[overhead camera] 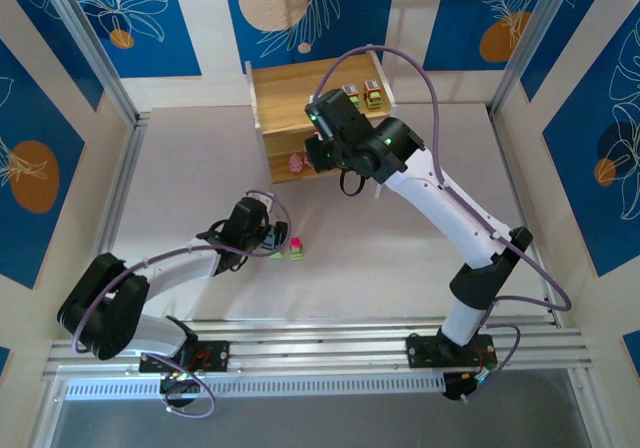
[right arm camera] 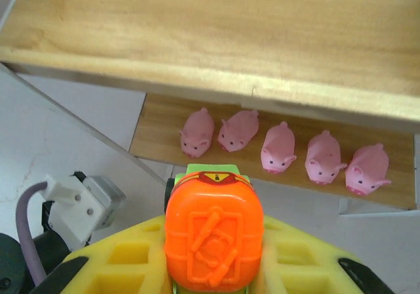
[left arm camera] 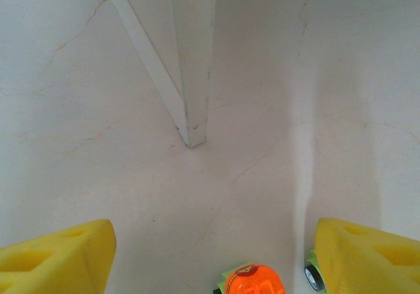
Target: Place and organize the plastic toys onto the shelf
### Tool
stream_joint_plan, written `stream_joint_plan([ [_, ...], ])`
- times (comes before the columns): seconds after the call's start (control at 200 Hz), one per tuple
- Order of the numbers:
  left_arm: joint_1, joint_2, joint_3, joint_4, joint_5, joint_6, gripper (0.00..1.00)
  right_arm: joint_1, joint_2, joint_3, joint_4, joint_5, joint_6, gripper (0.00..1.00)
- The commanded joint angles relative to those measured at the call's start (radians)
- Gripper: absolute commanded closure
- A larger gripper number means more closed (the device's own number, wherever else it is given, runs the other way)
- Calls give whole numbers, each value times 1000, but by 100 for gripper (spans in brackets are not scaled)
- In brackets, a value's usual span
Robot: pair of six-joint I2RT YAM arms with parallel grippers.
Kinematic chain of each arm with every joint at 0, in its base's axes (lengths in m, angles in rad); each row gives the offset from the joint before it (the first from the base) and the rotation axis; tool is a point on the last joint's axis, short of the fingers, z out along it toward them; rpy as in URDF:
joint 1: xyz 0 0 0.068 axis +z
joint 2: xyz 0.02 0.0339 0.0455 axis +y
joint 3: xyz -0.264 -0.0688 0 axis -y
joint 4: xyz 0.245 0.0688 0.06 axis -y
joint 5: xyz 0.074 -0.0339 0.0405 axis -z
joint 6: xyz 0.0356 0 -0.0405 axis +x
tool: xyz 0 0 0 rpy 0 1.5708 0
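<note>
Plastic toys, seen from above: two small blocky cars [overhead camera: 352, 96] stand on the top board of the light wooden two-tier shelf [overhead camera: 290, 83], and a magenta-topped green car [overhead camera: 297, 249] lies on the white table [overhead camera: 400, 258] just beside the left gripper [overhead camera: 275, 238]

Left wrist: its yellow fingers [left arm camera: 56, 258] are spread wide, with an orange-domed car [left arm camera: 252, 282] loose between them

Right wrist: the right gripper [right arm camera: 213, 268] clamps an orange-topped green car [right arm camera: 213, 235] in front of the shelf, and five pink pig figures [right arm camera: 279, 148] line the lower tier
</note>
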Motion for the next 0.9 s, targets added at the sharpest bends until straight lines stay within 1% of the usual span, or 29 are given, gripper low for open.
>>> stream_joint_plan([
  [0.0, -16, -17, 16, 22, -23, 32, 21, -12, 36, 96, -33, -14, -36, 75],
  [0.485, -31, -17, 19, 23, -31, 41, 21, -71, 258, 498, -157, -16, -115, 73],
  [0.61, -31, -17, 19, 22, -31, 41, 21, -99, 296, 536, -167, -25, -121, 73],
  [0.895, -30, -7, 22, 27, -27, 41, 21, -136, 318, 562, -142, -34, -125, 71],
])
